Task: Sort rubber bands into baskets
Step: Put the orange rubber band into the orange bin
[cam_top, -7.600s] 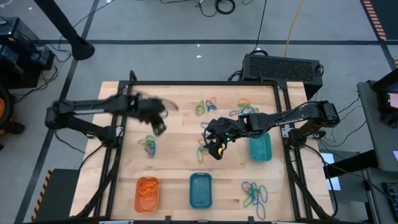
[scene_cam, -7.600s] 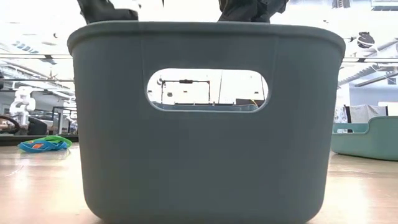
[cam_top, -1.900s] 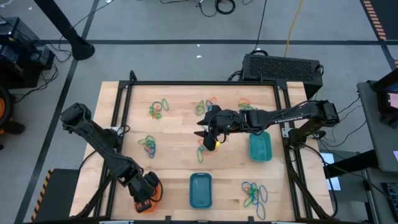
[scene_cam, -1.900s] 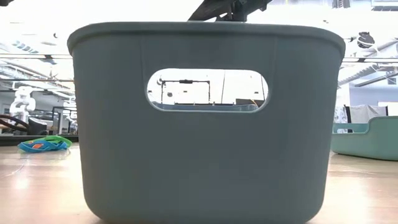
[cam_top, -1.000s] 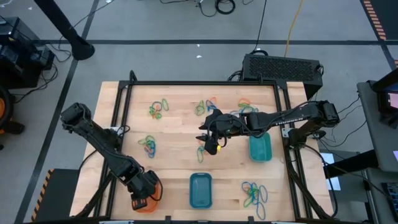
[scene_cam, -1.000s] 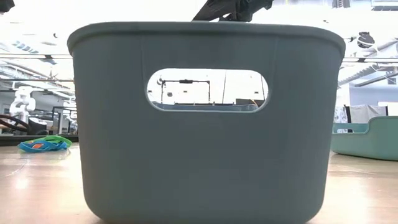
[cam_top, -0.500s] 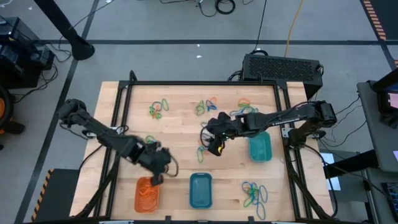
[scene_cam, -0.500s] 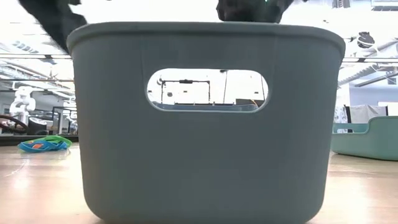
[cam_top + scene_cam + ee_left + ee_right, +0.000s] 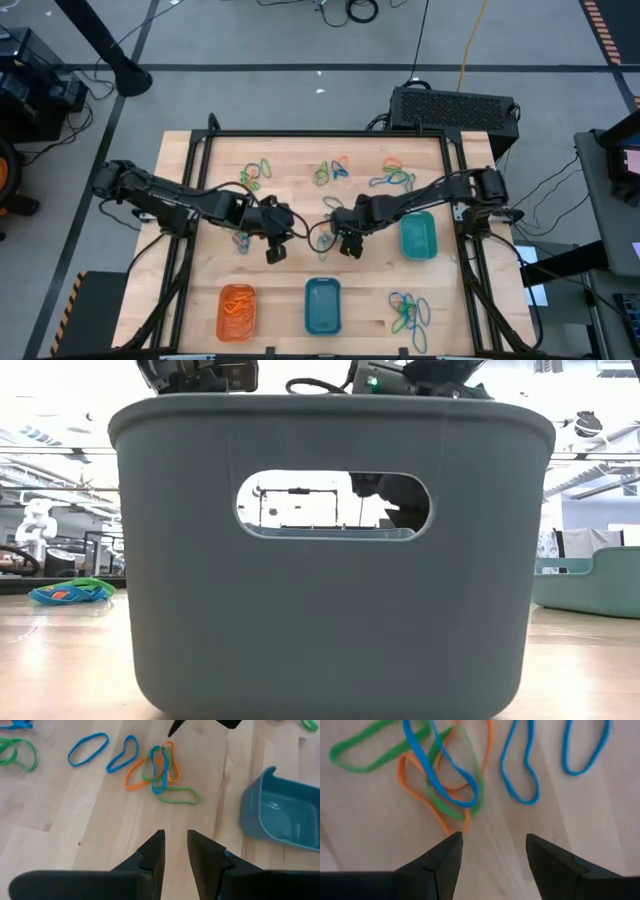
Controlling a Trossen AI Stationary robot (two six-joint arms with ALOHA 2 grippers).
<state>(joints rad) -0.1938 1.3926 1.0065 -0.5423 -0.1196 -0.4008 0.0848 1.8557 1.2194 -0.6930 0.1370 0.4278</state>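
my left gripper [image 9: 277, 250], fingers narrowly apart and empty, has swung from the orange basket [image 9: 237, 311] to the middle tangle [image 9: 159, 767]; my right gripper [image 9: 492, 851] hovers there half open.

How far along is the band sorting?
Early. Done: the orange basket holds orange bands. In hand: nothing gripped; the left gripper and the open right gripper both hover by the middle tangle. Left: the blue basket looks empty, and mixed piles remain across the table.
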